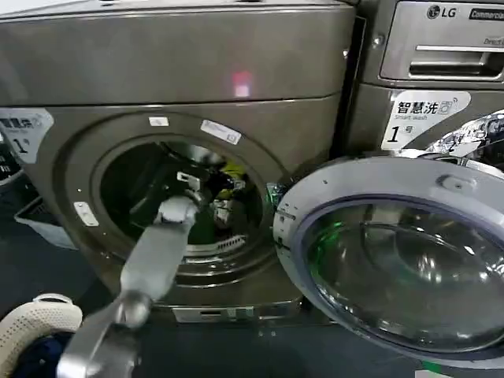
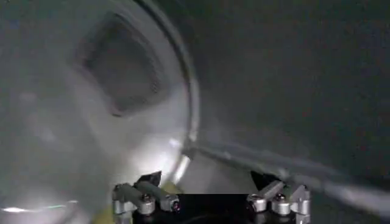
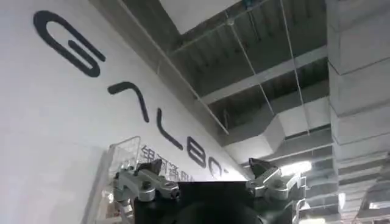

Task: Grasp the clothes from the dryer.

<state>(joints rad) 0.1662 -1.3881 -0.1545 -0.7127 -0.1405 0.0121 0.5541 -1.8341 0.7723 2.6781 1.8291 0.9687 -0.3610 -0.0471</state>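
The left arm reaches from the lower left up through the round porthole of the dryer [image 1: 181, 118], the big bronze-grey machine with a small red light glowing on its front panel and a white "1" sticker at its left edge. The left gripper [image 1: 206, 183] sits deep inside the drum, up against the clothes [image 1: 230, 175]; from where the head looks, a yellow-green scrap shows just past the wrist and something pale hangs beneath it, but the dark drum and the arm itself hide most of the pile, so how many pieces lie there is hard to tell. In the left wrist view the two fingers [image 2: 146, 198] stand well apart with bare drum wall between them, and a sliver of yellow-green peeks out by one finger at the very edge, mostly cut off. The dryer door [image 1: 394, 260] hangs swung wide to the right, its glass catching reflections. Behind it stands the silver-panelled LG machine [image 1: 441, 47], partly cut off. A cream basket [image 1: 35, 319] with dark blue cloth sits at the lower left corner. The right gripper [image 3: 210, 182] points up at a white wall with dark lettering and a ceiling, its fingers spread with nothing between them.
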